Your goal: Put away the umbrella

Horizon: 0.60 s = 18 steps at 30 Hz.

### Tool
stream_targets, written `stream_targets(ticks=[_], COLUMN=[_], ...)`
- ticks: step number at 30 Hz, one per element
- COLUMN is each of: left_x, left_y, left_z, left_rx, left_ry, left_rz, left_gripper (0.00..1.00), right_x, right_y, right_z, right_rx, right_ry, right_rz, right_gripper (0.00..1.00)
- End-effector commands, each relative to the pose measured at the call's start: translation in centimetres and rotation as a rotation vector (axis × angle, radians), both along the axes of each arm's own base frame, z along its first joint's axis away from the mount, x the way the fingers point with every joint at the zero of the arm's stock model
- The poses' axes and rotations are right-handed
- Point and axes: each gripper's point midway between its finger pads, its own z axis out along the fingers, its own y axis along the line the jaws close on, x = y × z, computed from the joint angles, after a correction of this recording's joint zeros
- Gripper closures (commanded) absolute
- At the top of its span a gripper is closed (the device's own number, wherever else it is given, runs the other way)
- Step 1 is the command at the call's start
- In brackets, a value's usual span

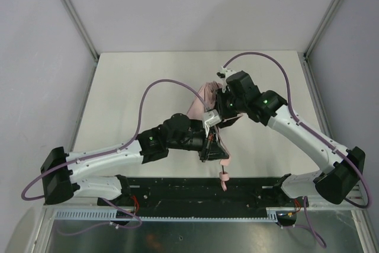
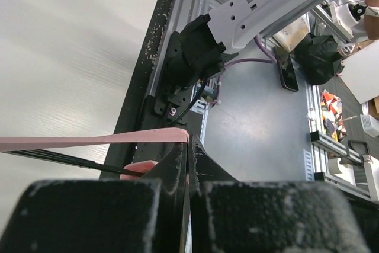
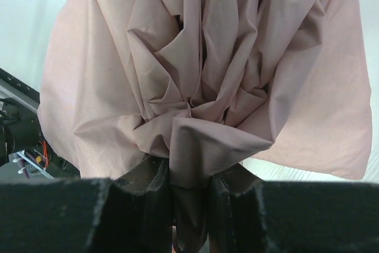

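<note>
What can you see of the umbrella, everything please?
The umbrella is pale pink fabric, collapsed into loose crumpled folds. Thin dark ribs run beside a taut fabric edge. The right end effector pinches a fold; the left end effector is shut on that edge. Its small pink handle sticks out at the near end.

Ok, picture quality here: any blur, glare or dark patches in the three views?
Top view: evenly lit, sharp. Left wrist view: left gripper close and blurred, table bright, nearly washed out. Right wrist view: umbrella fills the frame, folds crisp; right gripper dark, soft.
</note>
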Motion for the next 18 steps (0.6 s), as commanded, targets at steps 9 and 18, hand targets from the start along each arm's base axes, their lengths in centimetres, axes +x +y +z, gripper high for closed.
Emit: stream_targets(ticks=[9,18], left_x=[2.1,2.8], left_y=[5.4,4.5], left_z=[-4.2,-4.5], left_rx=[0.044,0.068], left_ry=[-0.002,-0.008], left_rz=[0.135,0.128], left_gripper=[1.00,1.00], right_x=[1.3,1.4], right_y=[2.2,1.4], right_z=[9.5,7.9], right_rx=[0.338,0.286], right_ry=[-0.092,-0.065], right_rz=[-0.045,-0.383], right_gripper=[1.00,1.00])
